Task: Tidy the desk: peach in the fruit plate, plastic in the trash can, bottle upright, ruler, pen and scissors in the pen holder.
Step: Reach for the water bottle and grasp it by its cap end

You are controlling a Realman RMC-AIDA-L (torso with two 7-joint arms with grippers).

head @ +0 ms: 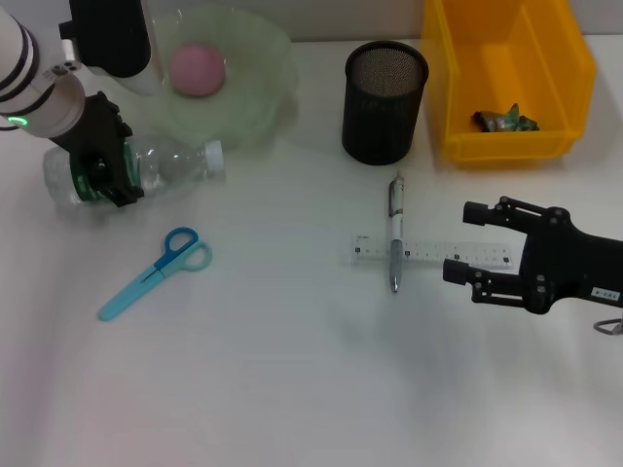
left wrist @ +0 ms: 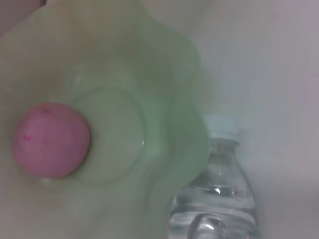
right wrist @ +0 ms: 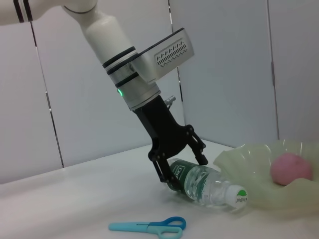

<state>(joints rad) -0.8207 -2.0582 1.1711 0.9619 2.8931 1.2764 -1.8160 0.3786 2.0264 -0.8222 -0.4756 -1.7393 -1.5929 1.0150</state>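
The left pincer (head: 105, 167) is clamping the lying water bottle (head: 165, 167) beside the fruit plate (head: 255, 112); its thin, slippery plastic is probably favouring that mid-body grip. The right pincer (head: 465, 243) is hovering open, empty.

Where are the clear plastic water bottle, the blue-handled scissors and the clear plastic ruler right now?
Clear plastic water bottle (head: 180, 161), head view: bare body near the neck.
Blue-handled scissors (head: 156, 272), head view: pivot where the blades meet the loops.
Clear plastic ruler (head: 438, 252), head view: flat strip right of the pen.

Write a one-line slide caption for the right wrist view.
Left gripper closes around the lying bottle beside the fruit plate holding the peach; scissors lie nearby.
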